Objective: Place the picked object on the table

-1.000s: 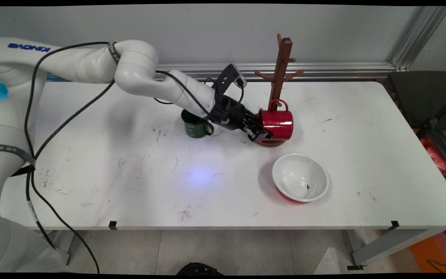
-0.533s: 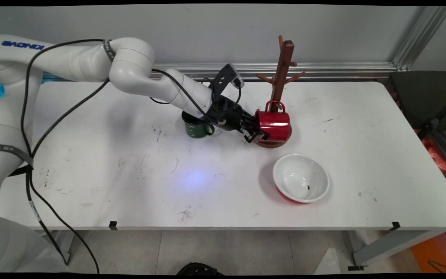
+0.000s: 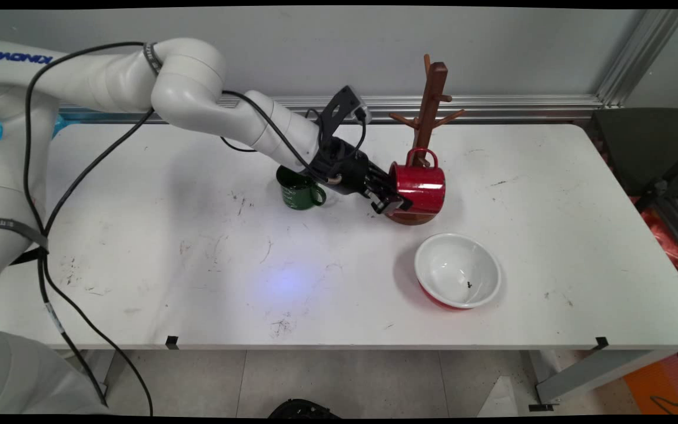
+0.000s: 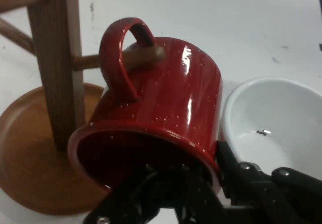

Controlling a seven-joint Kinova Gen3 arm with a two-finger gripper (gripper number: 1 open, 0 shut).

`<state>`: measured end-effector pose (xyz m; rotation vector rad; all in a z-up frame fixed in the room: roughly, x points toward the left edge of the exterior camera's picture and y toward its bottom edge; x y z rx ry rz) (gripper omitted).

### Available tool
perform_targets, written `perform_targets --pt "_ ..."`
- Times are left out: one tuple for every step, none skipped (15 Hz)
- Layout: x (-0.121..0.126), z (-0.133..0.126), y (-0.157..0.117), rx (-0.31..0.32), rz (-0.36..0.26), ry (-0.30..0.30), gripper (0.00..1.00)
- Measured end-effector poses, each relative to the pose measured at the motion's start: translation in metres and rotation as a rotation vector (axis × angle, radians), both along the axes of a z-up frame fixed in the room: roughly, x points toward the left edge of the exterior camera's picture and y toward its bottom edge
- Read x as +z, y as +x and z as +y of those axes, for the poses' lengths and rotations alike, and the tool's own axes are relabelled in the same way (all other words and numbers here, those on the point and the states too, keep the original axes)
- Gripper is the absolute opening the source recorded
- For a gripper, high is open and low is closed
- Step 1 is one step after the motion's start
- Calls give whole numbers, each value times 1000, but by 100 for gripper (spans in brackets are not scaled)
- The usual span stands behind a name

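My gripper (image 3: pixel 394 202) is shut on the rim of a red speckled mug (image 3: pixel 422 186), one finger inside the mouth and one outside. The mug lies on its side, mouth toward the hand, against a wooden mug tree (image 3: pixel 431 99). In the hand view the red mug (image 4: pixel 166 98) has its handle (image 4: pixel 116 58) looped over a low peg (image 4: pixel 143 56) of the mug tree (image 4: pixel 55 73), above the tree's round base (image 4: pixel 30 168). My gripper (image 4: pixel 211 166) clamps the mug's lower rim.
A dark green mug (image 3: pixel 299 189) stands upright just behind the wrist, to the left. A white bowl with a red outside (image 3: pixel 457 270) sits on the table in front of the tree, and the same bowl (image 4: pixel 282 118) shows right of the mug in the hand view.
The arm's elbow has risen and the wrist has drawn slightly left and up. The red mug stays in the grip at the tree's peg, shifted only a little.
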<state>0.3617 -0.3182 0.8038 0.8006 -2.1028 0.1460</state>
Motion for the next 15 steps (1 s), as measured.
perform_targets --pt "3 1 -1 -2 1 0 0" --pt "5 1 -1 -3 1 1 0" --pt "8 2 -2 -5 2 2 0" --pt "12 4 -3 -8 3 4 0" --pt "14 5 -3 -10 4 6 0" --pt "17 6 -4 -12 5 9 0" --pt "19 8 -4 -14 5 12 0" --pt "20 9 -4 -15 5 15 0" --pt "22 10 -5 -17 5 18 0" --pt "24 11 -5 -19 6 20 0" --pt "25 13 -5 -21 6 23 0" --pt "27 14 -5 -22 7 26 0" --pt "29 16 -5 -24 7 30 0" --pt "31 18 -6 -26 8 34 0" --pt "33 20 -6 -30 6 39 0"
